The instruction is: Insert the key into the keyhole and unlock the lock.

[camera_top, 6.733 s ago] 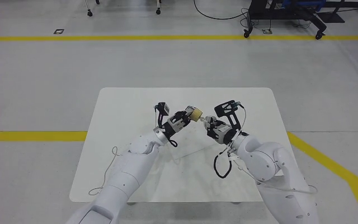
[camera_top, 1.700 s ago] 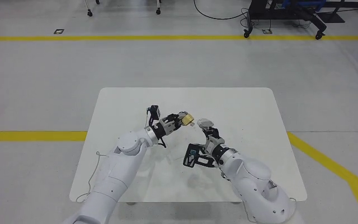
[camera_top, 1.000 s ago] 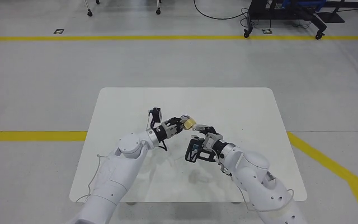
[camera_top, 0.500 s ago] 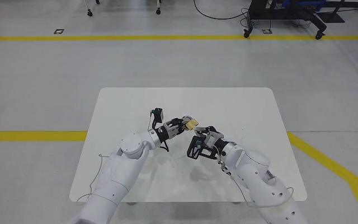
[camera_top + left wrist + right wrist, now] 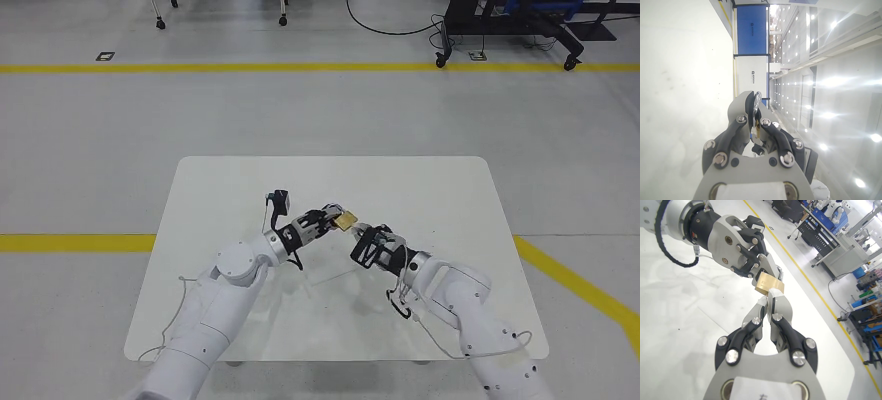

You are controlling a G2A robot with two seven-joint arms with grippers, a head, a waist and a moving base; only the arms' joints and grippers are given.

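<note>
Over the middle of your table [image 5: 440, 190], the two arms meet tip to tip. Your left gripper [image 5: 331, 218] comes in from the left and holds the lock [image 5: 769, 284] clear of the surface. Your right gripper [image 5: 768, 296] comes in from the right, nearer the robot, with its closed fingertips touching the lock's lower end. The lock sits between the two grippers.

Keyhole of lock [image 5: 768, 283] behind right jaws

support: white table [image 5: 220, 190], rectangular, rounded corners | stands on: pale grey floor [image 5: 100, 130], yellow line [image 5: 70, 242] running under it | top: faint smudges, small dark specks [image 5: 679, 329], thin straight crease [image 5: 715, 321]
</note>
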